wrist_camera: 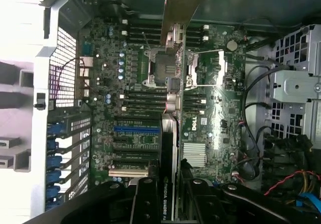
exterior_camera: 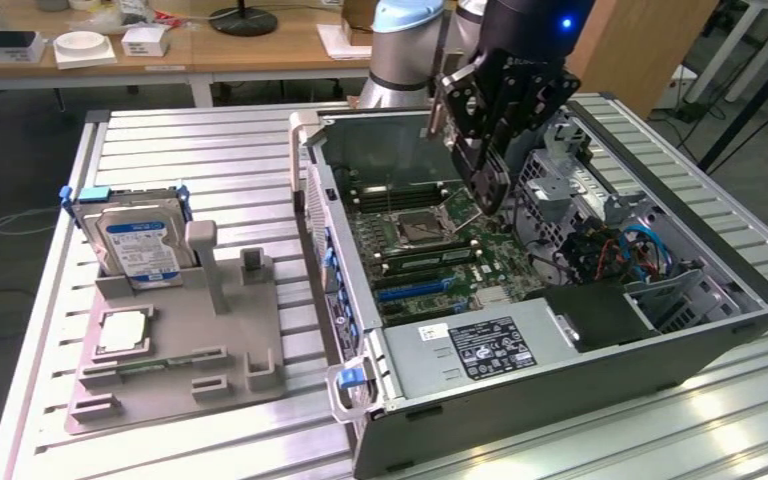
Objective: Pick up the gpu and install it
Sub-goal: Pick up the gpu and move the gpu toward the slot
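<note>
My gripper (exterior_camera: 488, 140) hangs over the open computer case (exterior_camera: 704, 340), shut on the gpu (exterior_camera: 471, 160). The gpu is a thin black card held on edge, with its pale metal end bracket (exterior_camera: 435, 105) pointing toward the back wall of the case. In the wrist view the gpu (wrist_camera: 168, 148) runs edge-on away from my gripper (wrist_camera: 170, 201), its bracket (wrist_camera: 185, 3) at the far end. The motherboard (wrist_camera: 145, 83) lies below it, and the card sits above the board, beside the blue expansion slot (wrist_camera: 135, 129) and apart from it.
On the exterior view's left a grey fixture (exterior_camera: 211, 340) holds a silver hard drive (exterior_camera: 137, 245), a processor chip (exterior_camera: 120, 332) and a memory stick (exterior_camera: 157, 365). Inside the case are a power supply (exterior_camera: 491, 350), drive cages (exterior_camera: 684, 300) and loose cables (exterior_camera: 624, 250).
</note>
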{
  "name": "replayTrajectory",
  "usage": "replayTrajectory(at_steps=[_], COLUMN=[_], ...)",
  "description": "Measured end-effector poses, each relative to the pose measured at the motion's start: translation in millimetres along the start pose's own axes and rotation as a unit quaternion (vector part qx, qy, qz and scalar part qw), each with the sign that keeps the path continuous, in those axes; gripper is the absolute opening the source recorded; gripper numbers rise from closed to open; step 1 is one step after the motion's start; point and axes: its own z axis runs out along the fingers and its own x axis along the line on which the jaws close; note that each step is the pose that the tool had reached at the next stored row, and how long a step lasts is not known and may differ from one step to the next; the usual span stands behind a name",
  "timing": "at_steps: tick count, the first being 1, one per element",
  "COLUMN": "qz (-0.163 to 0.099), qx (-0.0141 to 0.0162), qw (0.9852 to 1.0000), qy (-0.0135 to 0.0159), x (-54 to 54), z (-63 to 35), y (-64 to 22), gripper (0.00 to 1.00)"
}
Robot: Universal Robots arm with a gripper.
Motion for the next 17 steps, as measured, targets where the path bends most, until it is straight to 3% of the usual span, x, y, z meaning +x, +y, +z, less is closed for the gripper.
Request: replayTrajectory(at_steps=[10, 17], qz=[-0.001, -0.001], qx=[0.0000, 0.0000], qw=[1.0000, 1.0000], qy=[0.0001, 0.0001], x=[-6.6, -7.1], z=[0.6, 2.2], y=[1.3, 15.9], gripper=[0.26, 0.26])
